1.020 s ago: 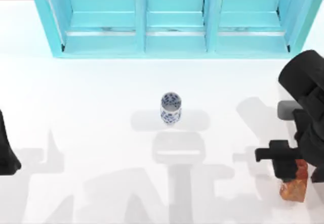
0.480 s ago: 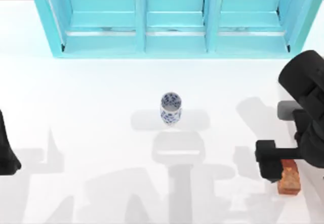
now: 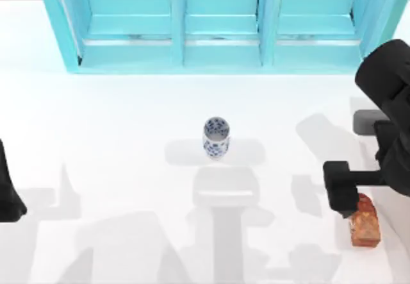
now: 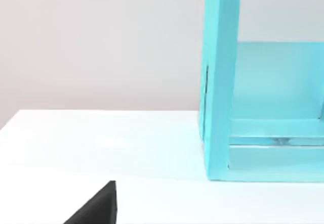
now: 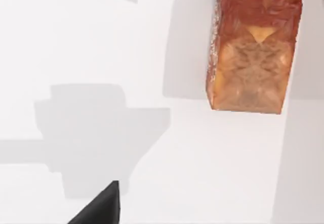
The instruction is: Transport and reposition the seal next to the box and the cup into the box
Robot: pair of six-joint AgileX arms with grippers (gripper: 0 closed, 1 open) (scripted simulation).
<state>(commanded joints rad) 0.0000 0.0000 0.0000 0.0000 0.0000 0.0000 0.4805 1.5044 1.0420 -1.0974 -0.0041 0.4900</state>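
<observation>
The white cup [image 3: 216, 136] with its blue pattern stands upright in the middle of the table. The reddish-brown seal [image 3: 365, 223] lies on the table near the front right; the right wrist view shows the seal [image 5: 253, 47] flat on the white surface with its shadow beside it. My right gripper [image 3: 351, 202] hovers just behind and above the seal, open and apart from it, with one dark fingertip [image 5: 101, 207] in the wrist view. My left arm [image 3: 8, 194] is parked at the table's left edge. The box is out of view.
A big turquoise shelf unit [image 3: 218, 21] spans the back of the table, and its end panel [image 4: 220, 82] appears in the left wrist view. White tabletop lies between the cup and the seal.
The seal went from tilted under the right gripper to lying still on the table. The right arm has drawn back toward the shelf, away from the seal. The left arm has not moved.
</observation>
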